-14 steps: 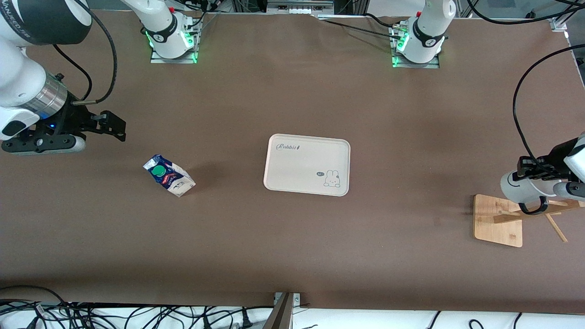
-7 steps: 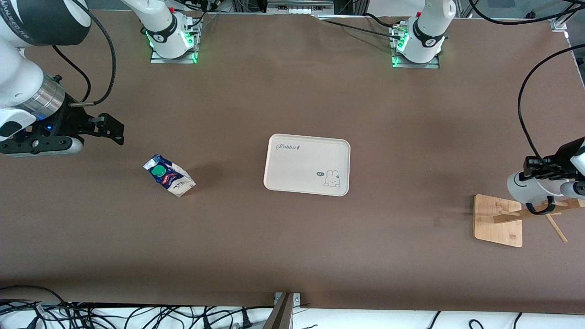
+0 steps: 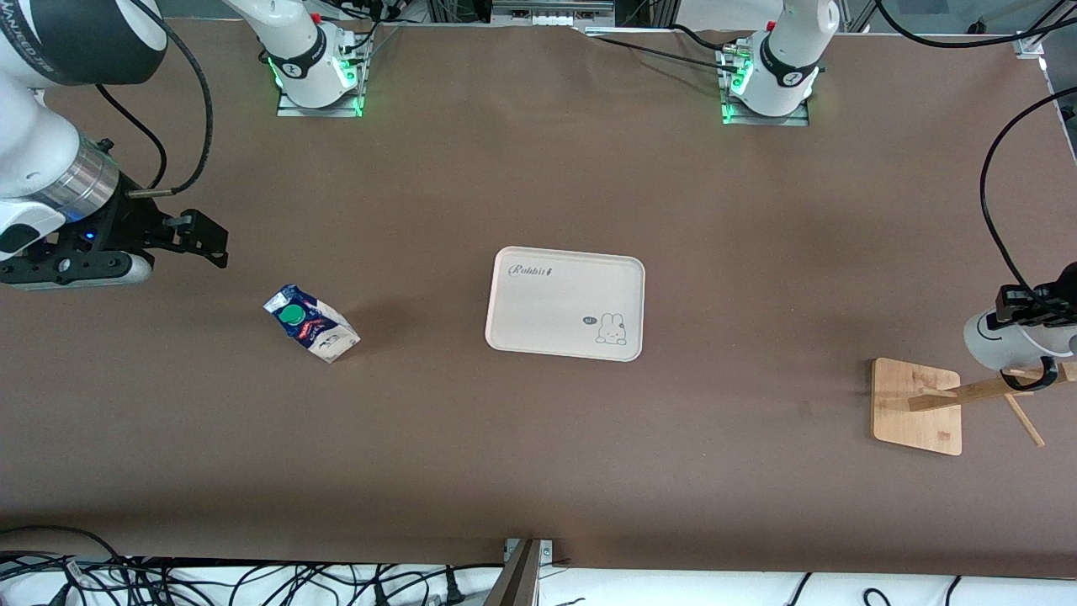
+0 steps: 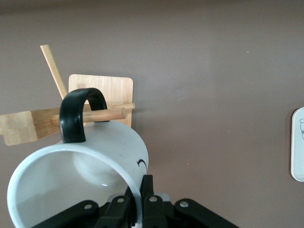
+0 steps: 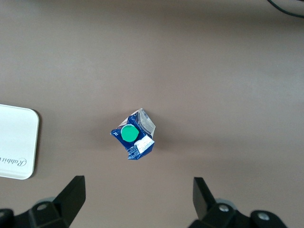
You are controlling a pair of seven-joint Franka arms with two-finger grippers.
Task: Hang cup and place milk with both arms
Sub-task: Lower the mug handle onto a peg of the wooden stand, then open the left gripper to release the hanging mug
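A brown table carries a cream tray with a rabbit drawing at its middle, the tray bare. Toward the left arm's end stands a wooden rack with pegs. The left gripper has its fingers pinched on the rim of the cup, the white mug held upright at the rack; in the left wrist view the black loop handle sits around a wooden peg. Toward the right arm's end, the milk stands on the table with its green cap showing, well apart from the tray. The right gripper hangs over the table by the milk, its fingers spread wide and holding nothing.
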